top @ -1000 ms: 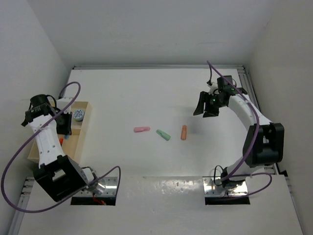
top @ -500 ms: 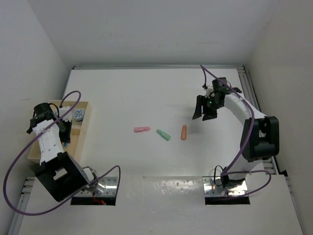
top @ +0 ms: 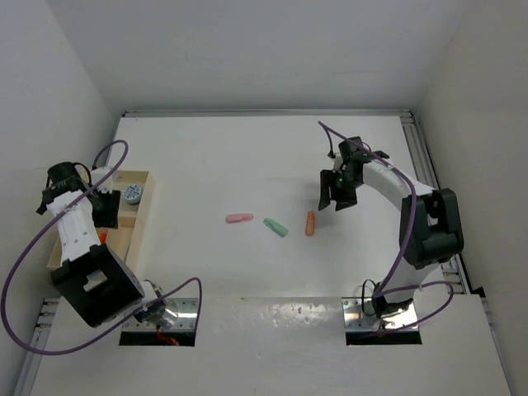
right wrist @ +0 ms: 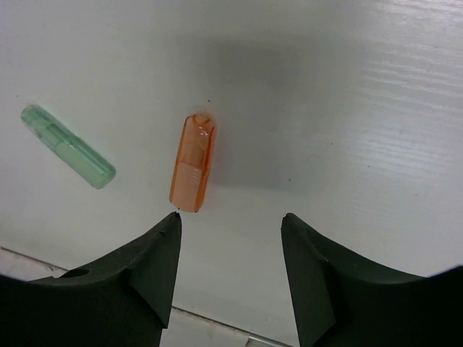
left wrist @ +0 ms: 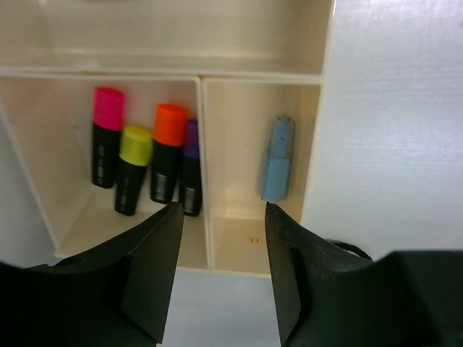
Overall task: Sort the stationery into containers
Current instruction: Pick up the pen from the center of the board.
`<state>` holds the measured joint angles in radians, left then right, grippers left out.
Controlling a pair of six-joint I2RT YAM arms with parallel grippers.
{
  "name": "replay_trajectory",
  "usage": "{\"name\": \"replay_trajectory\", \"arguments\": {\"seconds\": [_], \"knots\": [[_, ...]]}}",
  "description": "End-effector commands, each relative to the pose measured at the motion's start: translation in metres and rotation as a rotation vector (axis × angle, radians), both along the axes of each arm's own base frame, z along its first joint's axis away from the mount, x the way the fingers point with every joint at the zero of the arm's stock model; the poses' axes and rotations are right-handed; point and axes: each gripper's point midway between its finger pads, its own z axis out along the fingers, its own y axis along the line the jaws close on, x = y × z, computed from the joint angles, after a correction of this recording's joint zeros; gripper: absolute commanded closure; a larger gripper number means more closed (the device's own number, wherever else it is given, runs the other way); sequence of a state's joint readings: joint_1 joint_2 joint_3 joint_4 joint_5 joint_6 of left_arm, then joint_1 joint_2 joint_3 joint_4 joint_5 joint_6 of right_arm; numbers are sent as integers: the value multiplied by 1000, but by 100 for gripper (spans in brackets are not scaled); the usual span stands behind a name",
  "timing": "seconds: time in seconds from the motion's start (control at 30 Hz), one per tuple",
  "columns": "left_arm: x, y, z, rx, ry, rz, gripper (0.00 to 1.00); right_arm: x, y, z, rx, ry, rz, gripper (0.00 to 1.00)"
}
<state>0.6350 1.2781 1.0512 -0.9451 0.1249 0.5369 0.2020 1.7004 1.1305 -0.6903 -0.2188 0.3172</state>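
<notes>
Fig. Both of my arms, one moment. My left hand [left wrist: 223, 210] is spread wide and hangs over the near end of the tray [left wrist: 203, 144], one finger to each side of the wall between two compartments. In the left-hand compartment four highlighters lie side by side, caps pointing away from me: pink highlighter [left wrist: 107, 134], yellow highlighter [left wrist: 132, 168], orange highlighter [left wrist: 168, 148] and purple highlighter [left wrist: 191, 170], the last against the dividing wall. In the right-hand compartment the blue stub [left wrist: 277, 157] lies alone, close to the outer wall. From above, a roll [top: 132, 195] sits in the tray's far compartment. The tray stands at the left edge of the tabletop [top: 247, 157].

My right hand [right wrist: 231, 217] is likewise spread wide, over the bare tabletop. The salmon stub [right wrist: 193, 163] lies just ahead of the left finger [right wrist: 155, 267], whether touching it I cannot tell. The green stub [right wrist: 69, 146] lies further left, slanted and apart from it. From above, the pink stub [top: 239, 219] lies left of the green one, so the three make a loose row across mid-tabletop, well apart from the tray
</notes>
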Motion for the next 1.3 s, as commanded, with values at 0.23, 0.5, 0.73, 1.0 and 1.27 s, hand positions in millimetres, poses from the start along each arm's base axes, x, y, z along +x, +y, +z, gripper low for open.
{"name": "replay_trajectory", "arguments": {"seconds": [0.23, 0.5, 0.73, 1.0, 1.27], "knots": [[33, 0, 58, 29, -196, -14, 44, -2, 15, -14, -45, 15, 4, 45], [28, -1, 60, 46, -218, 21, 40, -1, 29, -33, -71, 66, 21, 45], [24, -8, 67, 29, -222, 0, 36, 4, 37, -50, -134, 74, 61, 46], [27, -15, 70, 0, -240, -31, 35, 3, 44, -60, -145, 82, 81, 50], [52, -70, 90, -240, -378, -270, 35, 5, 51, -47, -108, 67, 102, 94]]}}
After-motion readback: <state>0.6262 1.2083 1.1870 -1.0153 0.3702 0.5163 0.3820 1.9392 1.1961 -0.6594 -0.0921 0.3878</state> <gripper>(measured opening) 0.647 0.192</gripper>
